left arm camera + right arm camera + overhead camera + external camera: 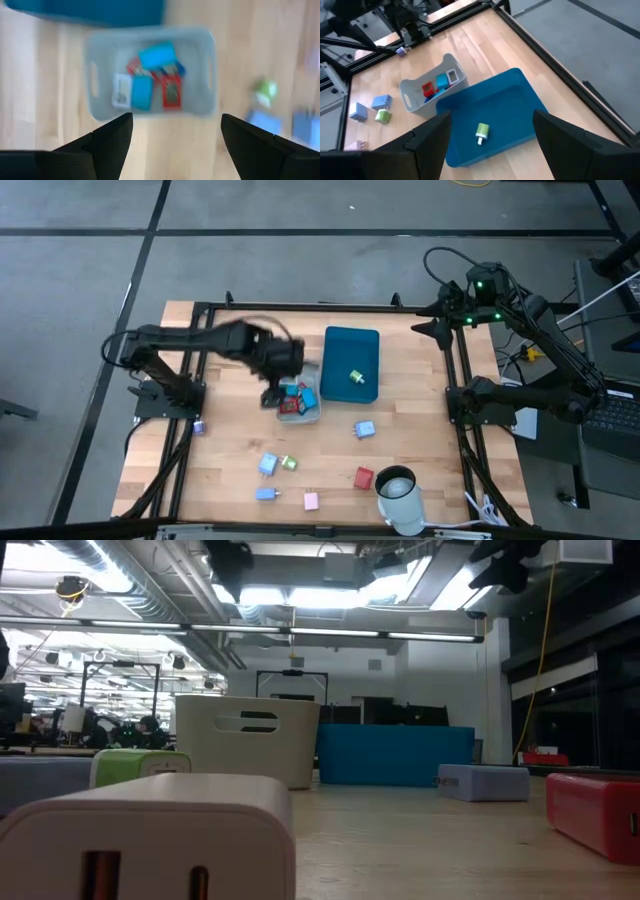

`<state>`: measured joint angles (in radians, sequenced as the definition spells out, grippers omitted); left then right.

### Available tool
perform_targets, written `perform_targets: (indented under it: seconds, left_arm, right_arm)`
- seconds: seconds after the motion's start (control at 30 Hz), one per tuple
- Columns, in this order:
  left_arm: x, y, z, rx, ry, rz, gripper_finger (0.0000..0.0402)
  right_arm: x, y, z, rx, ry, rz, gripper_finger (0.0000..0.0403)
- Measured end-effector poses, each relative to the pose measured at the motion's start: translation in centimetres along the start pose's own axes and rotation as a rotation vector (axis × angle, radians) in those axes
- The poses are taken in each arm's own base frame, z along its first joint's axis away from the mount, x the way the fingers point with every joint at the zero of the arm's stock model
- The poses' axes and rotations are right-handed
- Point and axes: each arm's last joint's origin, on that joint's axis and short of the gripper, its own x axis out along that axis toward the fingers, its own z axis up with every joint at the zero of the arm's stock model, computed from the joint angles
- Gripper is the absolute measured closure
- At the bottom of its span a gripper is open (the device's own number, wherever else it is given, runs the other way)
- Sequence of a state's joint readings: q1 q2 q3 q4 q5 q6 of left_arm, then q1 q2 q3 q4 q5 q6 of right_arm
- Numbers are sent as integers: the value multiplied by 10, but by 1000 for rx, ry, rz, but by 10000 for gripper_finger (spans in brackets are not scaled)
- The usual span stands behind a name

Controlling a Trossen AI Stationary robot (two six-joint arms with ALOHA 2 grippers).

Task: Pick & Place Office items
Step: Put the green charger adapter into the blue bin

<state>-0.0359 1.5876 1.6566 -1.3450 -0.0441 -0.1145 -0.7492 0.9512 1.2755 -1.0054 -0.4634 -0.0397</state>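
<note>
The grey bin [300,404] sits left of the teal tray [352,350] and holds several red and blue pieces [155,75]. One green piece [481,131] lies in the tray. More small pieces lie loose on the near part of the table: light blue [365,429], blue [268,465], green [288,464], red [363,477], pink [310,500]. My left gripper [177,125] hangs open above the bin's near-left side [275,392] and holds nothing. My right gripper [492,120] is open, raised by the table's far right corner [425,328], looking down on the tray.
A white cylindrical device [398,495] stands at the near edge, right of centre. A small purple piece [198,427] lies by the left arm's base. Black frame rails [462,380] run along the table's sides. Bare wood [420,420] shows right of the tray.
</note>
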Motion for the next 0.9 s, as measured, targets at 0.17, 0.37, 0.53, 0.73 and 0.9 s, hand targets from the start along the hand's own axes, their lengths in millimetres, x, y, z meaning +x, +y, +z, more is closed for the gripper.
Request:
perform_targets:
  seconds: [0.17,0.37,0.53,0.73,0.9]
  left_arm:
    - [21,-48,-1,145,53,-60,108]
    - [67,-91,3,198,88,-150,112]
    - [115,-120,-8,260,114,-185,115]
    - [148,-139,-15,235,52,-222,129]
    - [161,-147,-20,254,74,-212,135]
  right_arm:
    - [0,1,1,-7,-6,28,119]
    - [0,2,2,-10,-25,57,119]
    - [0,1,3,22,-31,54,119]
    - [0,2,4,74,-35,66,119]
    - [0,2,4,91,-34,76,119]
